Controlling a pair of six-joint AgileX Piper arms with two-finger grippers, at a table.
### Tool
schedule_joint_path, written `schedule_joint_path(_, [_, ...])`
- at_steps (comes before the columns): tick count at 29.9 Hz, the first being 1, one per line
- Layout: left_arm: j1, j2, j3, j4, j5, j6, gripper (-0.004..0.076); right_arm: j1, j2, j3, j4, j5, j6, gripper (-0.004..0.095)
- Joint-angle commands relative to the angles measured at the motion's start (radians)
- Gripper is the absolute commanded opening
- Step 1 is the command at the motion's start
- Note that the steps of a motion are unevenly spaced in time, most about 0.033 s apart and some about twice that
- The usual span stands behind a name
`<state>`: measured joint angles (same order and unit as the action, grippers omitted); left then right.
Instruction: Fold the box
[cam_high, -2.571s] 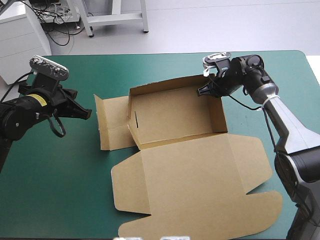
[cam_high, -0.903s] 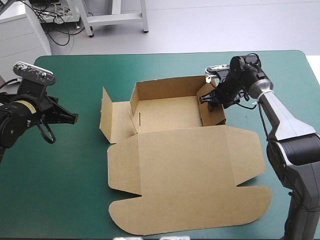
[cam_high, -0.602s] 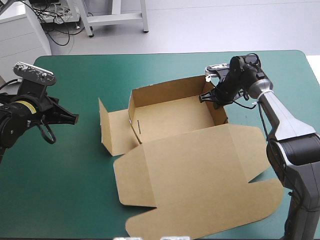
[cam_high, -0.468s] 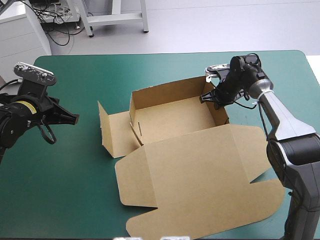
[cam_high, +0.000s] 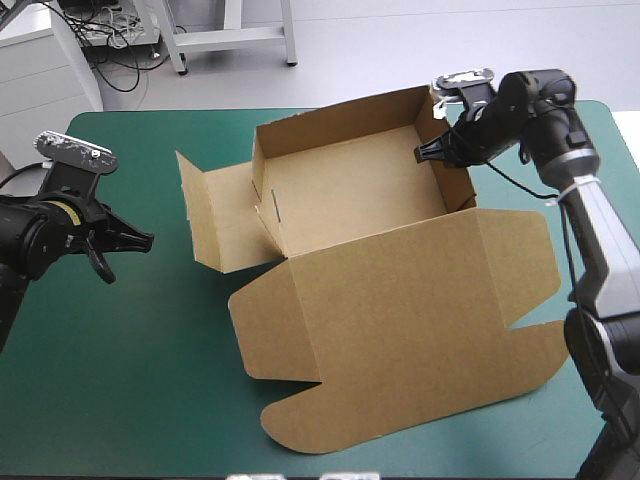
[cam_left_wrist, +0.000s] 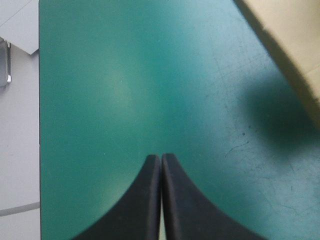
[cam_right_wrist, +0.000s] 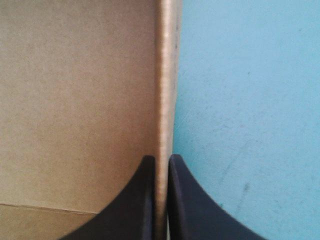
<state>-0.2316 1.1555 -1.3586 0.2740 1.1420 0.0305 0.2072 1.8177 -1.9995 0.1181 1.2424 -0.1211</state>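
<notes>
Right tool (cam_right_wrist: 161, 160) pinches box (cam_right_wrist: 75, 100) wall; high and right wrist views show grip.

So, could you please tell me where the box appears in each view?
High view: the box sits mid-table, a side wall in the right gripper.
Left wrist view: a corner of it ahead of the shut left gripper, untouched.
Right wrist view: that wall, edge-on, clamped in the right gripper.
Shared landmark: the teal-green cover.

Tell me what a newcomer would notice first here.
The brown box fills mid-table: a tray with raised walls, its big lid spread toward the near edge. The right gripper pinches the tray's right wall; the left gripper, shut and empty, hovers over the teal-green cover at the left.
</notes>
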Motion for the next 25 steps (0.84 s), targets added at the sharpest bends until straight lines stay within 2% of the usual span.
schedule_joint_path(1, [-0.001, 0.013, -0.024, 0.053, -0.025, -0.03, -0.0009, -0.035, -0.134, -0.036, 0.018, 0.004, -0.018, -0.0023])
schedule_joint_path(5, [-0.001, 0.034, -0.019, 0.126, -0.058, -0.1, -0.0009, -0.097, -0.216, -0.034, 0.029, 0.004, -0.019, -0.0023])
schedule_joint_path(9, [0.034, 0.034, 0.01, 0.058, -0.141, -0.067, -0.0008, -0.189, -0.283, -0.034, 0.137, 0.004, -0.055, -0.0023])
schedule_joint_path(13, [0.165, 0.034, 0.08, -0.245, -0.291, 0.085, -0.0008, -0.26, -0.327, -0.034, 0.272, 0.004, -0.097, -0.0023])
schedule_joint_path(16, [0.277, 0.036, 0.151, -0.525, -0.404, 0.24, -0.0008, -0.271, -0.342, -0.034, 0.293, 0.004, -0.099, -0.0023])
schedule_joint_path(22, [0.397, 0.078, 0.239, -1.042, -0.409, 0.589, -0.0008, -0.269, -0.343, -0.031, 0.331, 0.004, -0.112, -0.0023])
schedule_joint_path(25, [0.397, 0.12, 0.243, -1.261, -0.344, 0.757, -0.0008, -0.269, -0.343, -0.03, 0.388, 0.004, -0.143, -0.0023])
